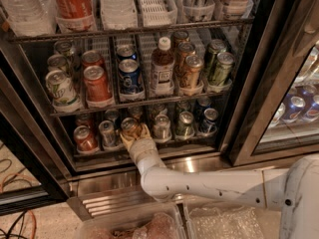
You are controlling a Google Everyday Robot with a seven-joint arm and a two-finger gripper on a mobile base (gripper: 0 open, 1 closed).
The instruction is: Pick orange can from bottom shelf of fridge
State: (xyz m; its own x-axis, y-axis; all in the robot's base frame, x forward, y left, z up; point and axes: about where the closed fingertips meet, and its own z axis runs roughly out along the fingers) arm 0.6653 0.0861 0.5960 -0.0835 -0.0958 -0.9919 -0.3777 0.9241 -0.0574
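The fridge (pixel 249 108) stands open with its black-framed door swung aside. On the bottom shelf (pixel 99 156) small cans sit in lanes: a red can (pixel 83 138), a silver can (pixel 107 133), the orange can (pixel 129 127), then silver, green and blue cans. My gripper (pixel 132 135) reaches into the bottom shelf from below on the white arm (pixel 199 183). Its tan fingers (pixel 144 133) wrap both sides of the orange can, which stands upright on the shelf.
The rack above holds taller cans and a brown bottle (pixel 162 66). A ribbed steel base (pixel 114 195) runs under the shelf. Clear bins (pixel 149 225) sit in front below. A second glass door (pixel 294 108) with cans is at right. Cables (pixel 15 183) lie on the floor at left.
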